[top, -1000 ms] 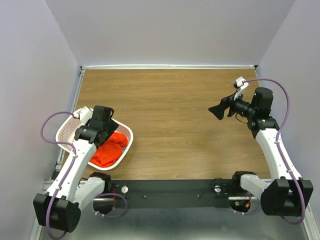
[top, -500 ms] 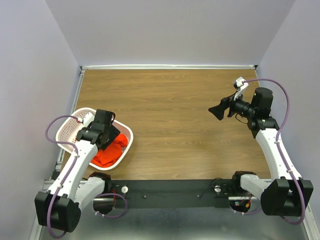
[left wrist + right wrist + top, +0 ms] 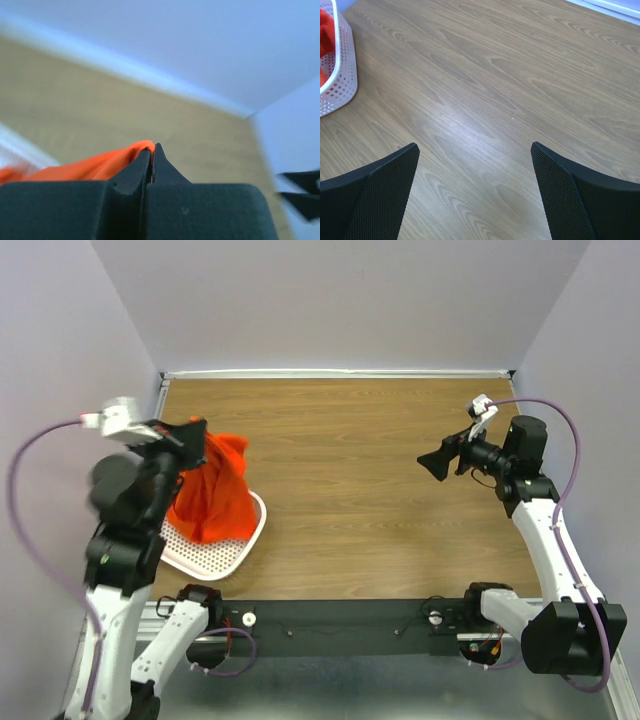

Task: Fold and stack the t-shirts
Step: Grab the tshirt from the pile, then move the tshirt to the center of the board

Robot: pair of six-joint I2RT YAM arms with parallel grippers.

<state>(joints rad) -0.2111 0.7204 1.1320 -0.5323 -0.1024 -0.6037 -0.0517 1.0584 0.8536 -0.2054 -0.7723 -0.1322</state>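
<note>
The bright orange-red t-shirt (image 3: 212,495) hangs bunched in the air above the white perforated basket (image 3: 228,552), its lower end still reaching down into it. My left gripper (image 3: 200,433) is raised high and shut on the shirt's top. In the left wrist view the jaws (image 3: 152,148) are pressed together with a fold of the orange t-shirt (image 3: 90,167) pinched between them. My right gripper (image 3: 436,463) hovers over the right side of the table, far from the shirt. Its fingers (image 3: 385,185) stand wide open around nothing, the right gripper (image 3: 475,146) over bare wood.
The basket (image 3: 342,80) sits at the table's left near edge, with a bit of orange cloth (image 3: 325,25) showing inside it. The wooden table (image 3: 350,470) is walled at the back and both sides. The arm bases and a black rail run along the near edge.
My left gripper closed on the t-shirt inside the basket and rose sharply, lifting it most of the way out. The right arm has stayed still.
</note>
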